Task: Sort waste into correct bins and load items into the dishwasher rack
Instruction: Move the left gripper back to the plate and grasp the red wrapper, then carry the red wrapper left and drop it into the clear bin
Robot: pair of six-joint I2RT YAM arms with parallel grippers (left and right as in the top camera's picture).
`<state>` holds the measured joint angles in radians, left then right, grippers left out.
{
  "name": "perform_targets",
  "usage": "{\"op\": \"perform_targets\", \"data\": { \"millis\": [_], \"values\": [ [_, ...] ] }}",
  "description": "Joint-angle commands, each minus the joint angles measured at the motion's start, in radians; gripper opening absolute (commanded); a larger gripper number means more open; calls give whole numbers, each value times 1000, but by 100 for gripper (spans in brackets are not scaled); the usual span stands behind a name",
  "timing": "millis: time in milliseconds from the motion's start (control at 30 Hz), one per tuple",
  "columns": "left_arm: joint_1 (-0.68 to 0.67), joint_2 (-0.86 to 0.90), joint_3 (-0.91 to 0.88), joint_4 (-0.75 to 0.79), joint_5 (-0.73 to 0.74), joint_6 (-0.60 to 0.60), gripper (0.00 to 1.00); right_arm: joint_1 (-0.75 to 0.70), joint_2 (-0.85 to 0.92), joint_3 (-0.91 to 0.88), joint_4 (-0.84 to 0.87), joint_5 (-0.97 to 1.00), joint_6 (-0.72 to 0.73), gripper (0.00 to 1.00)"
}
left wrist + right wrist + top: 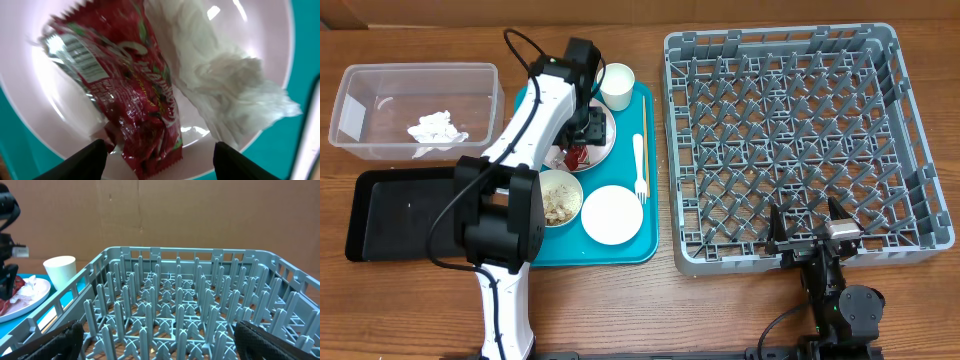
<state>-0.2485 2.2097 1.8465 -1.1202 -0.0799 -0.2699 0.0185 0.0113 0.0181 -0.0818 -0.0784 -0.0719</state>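
The red wrapper (135, 100) lies on the pale plate (30, 85) at the back of the teal tray (620, 250), with a crumpled white napkin (225, 85) touching it on the same plate. The left gripper (160, 159) hangs right over that plate, jaws apart, one finger on either side of the wrapper's near end and not clamped on it. I'd say the waste-sorting step is in hand and the wrapper is the target. The next move calls for coming down a touch, pinching the wrapper alone without catching the napkin, then carrying it off the tray's left side to a bin.

Both bins sit left of the teal tray: the clear tub (420, 68) further back, with a second napkin (437, 128) already in it, and the black tray (400, 215) nearer the front. The dishwasher rack (670, 150) stands to the tray's right, nothing loaded. The right gripper (808, 232) waits at the rack's near edge, jaws wide and holding nothing.

Counted:
- One wrapper and two napkins.
- One bowl (579, 190) of food scraps (558, 202).
- One small plain white plate (612, 213).
- One cup (616, 85) and one fork (639, 165).
- Chopsticks (644, 120), too thin to count.
- No carrot that I can make out.
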Motion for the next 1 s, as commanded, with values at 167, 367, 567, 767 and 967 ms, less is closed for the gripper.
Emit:
{"op": "perform_targets", "data": {
  "millis": [167, 367, 567, 767, 967],
  "values": [
    [2, -11, -79, 52, -63, 22, 72, -5, -8, -10, 5, -2, -4, 100],
    [2, -11, -124, 97, -62, 19, 72, -5, -8, -10, 5, -2, -4, 100],
    [2, -11, -164, 157, -63, 9, 68, -5, -8, -10, 5, -2, -4, 100],
    [2, -11, -164, 152, -64, 4, 32, -5, -8, -10, 5, -2, -4, 100],
    [2, -13, -147, 106, -115, 4, 4, -5, -8, -10, 5, -2, -4, 100]
  ]
}}
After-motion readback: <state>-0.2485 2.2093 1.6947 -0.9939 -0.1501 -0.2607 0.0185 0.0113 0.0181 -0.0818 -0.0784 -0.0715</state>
